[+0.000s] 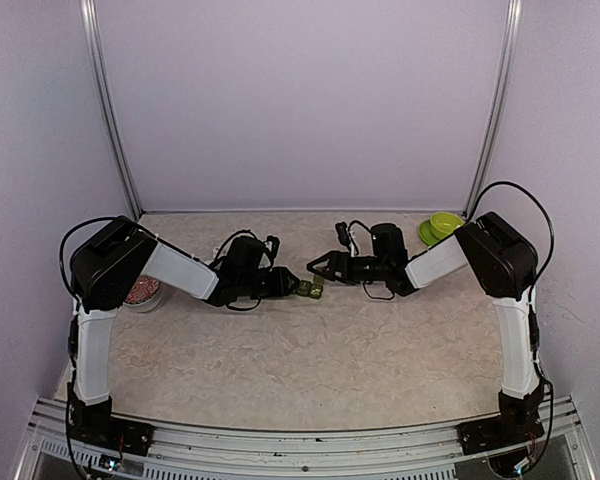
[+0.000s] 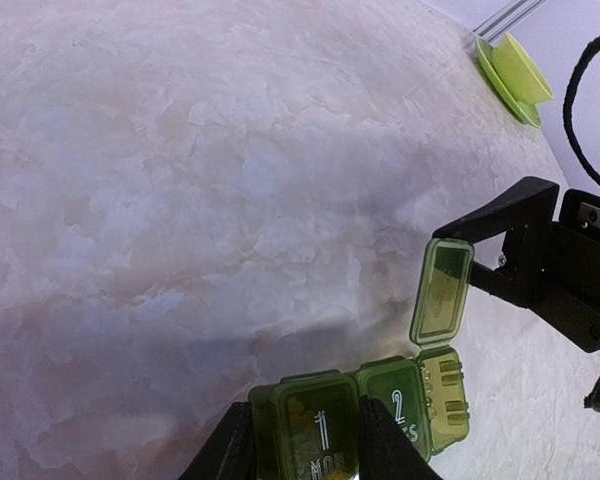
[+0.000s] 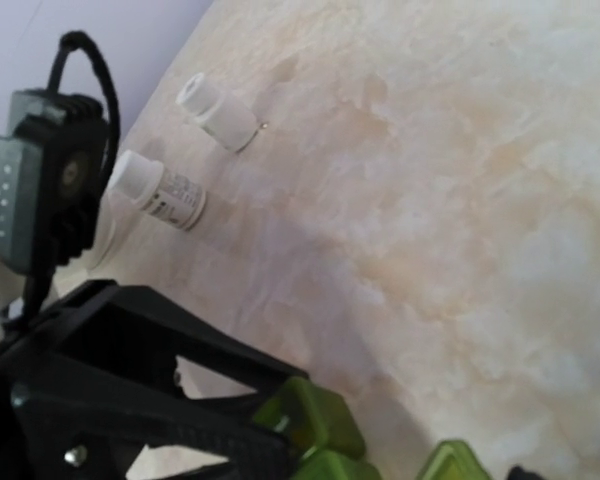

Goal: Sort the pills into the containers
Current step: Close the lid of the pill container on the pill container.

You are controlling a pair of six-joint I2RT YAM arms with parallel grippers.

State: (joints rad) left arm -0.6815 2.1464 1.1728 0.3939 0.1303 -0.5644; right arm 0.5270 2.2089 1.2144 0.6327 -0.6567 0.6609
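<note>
Far out behind the left hand's wrist, partly under that arm, a round white dish with reddish contents sits on the worktop; whether these are the pills cannot be made out. Two white bottles stand upright beyond the left hand, untouched. The left hand is closed narrowly on the pill box, its two fingers clamping the end compartment marked 1. In my judgement this grip is an anchor, so the light strip does not slide or tip while the other arm works on it. The box rests flat on the worktop directly ahead of this hand. Compartment 1 and the middle one marked 2 are shut. The far compartment is open, its lid standing upright. Pale yellowish pieces, likely pills, show inside. The right hand faces the left across the box, its fingers spread and carrying nothing, with one finger just behind the raised lid; contact cannot be confirmed. That position suits propping or releasing the lid. Well behind the right hand's wrist stands a lime bowl on its saucer, clear of the work. Assessment: the open compartment already looks filled.
</note>
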